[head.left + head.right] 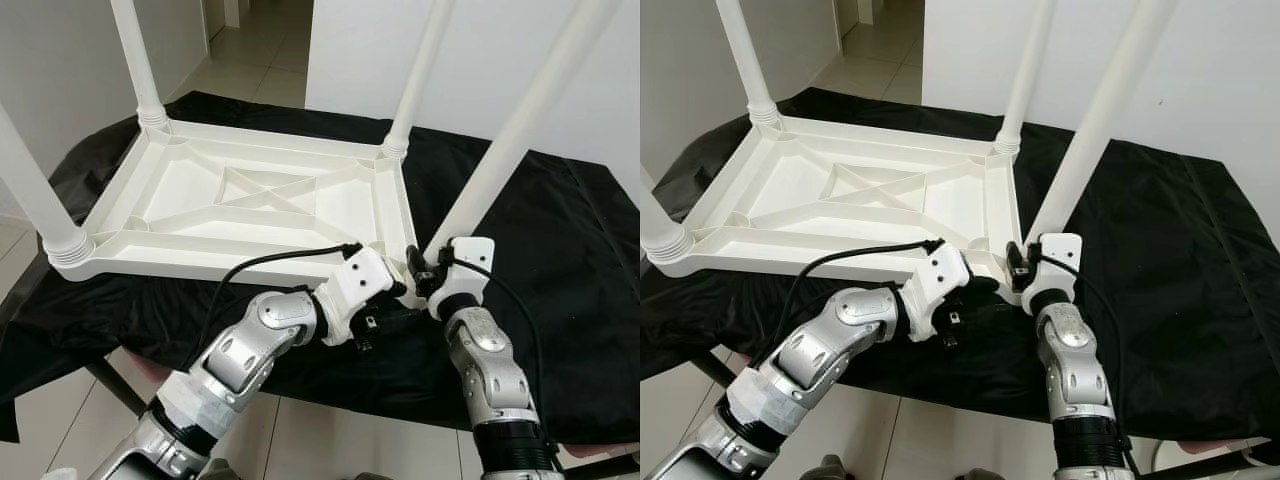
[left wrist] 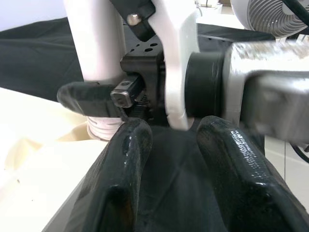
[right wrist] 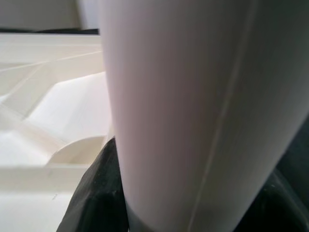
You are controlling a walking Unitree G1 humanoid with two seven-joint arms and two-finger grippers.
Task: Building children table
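The two silver arms reached forward from the bottom of the head views, meeting at the near right corner of an upturned white table (image 1: 240, 205) that lay on a surface draped in black cloth (image 1: 560, 260). The right gripper (image 1: 428, 268) was closed around the base of the near right leg (image 1: 510, 140), one black finger (image 2: 84, 99) pressed against the white tube just above its threaded collar; in the right wrist view the leg (image 3: 193, 106) stood right between the fingers, touching them. That leg rose tilted, leaning away to the right from the gripper. The left gripper (image 1: 392, 300) lay just left of the right one, at the table's corner edge, its two fingers (image 2: 123, 169) a narrow gap apart over the white rim and dark cloth, holding nothing that could be made out. Beyond the grippers the table's ribbed underside faced up, with three more legs standing in the other corners: one far ahead (image 1: 420, 70), one far to the left (image 1: 138, 60), and one near on the left (image 1: 35, 200). Tiled floor (image 1: 260, 60) showed beyond the surface.
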